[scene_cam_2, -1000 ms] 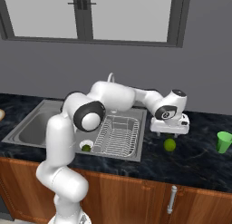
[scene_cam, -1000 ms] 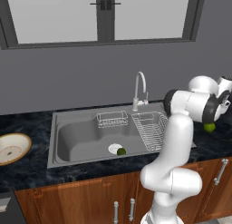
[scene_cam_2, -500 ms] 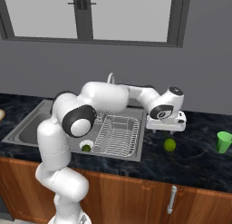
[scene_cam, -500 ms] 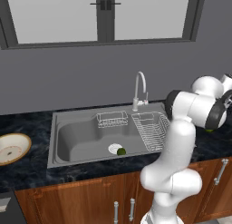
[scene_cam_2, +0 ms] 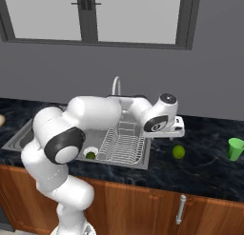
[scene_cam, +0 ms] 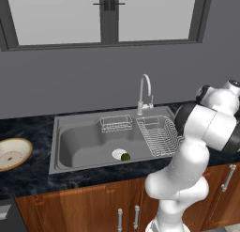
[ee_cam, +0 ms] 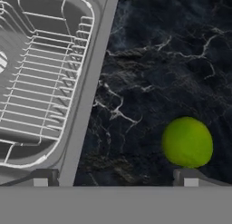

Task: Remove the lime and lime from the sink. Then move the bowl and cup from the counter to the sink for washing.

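The gripper [scene_cam_2: 174, 132], fingers spread wide and empty, hangs just right of the sink [scene_cam_2: 19, 134], above a bright lime [scene_cam_2: 178, 151] on the counter [scene_cam_2: 209, 158]; the darker lime [scene_cam: 125, 157] sits by the drain, in plain view.

A wide window with a dark grey frame [scene_cam: 108, 17] sits high in the plain grey wall [scene_cam: 70, 90], with a small dark latch [scene_cam: 109, 4] at the middle where the two panes meet. The panes show flat pale light and nothing beyond them. Below, brown wooden cabinet doors [scene_cam: 84, 207] run along the front, each with a slim vertical silver bar handle [scene_cam: 120, 218]; another such handle [scene_cam_2: 179, 209] shows on a door in the right base view. A dark grey boxy object [scene_cam: 9, 217] sits at the lower left corner, cut off by the edge.
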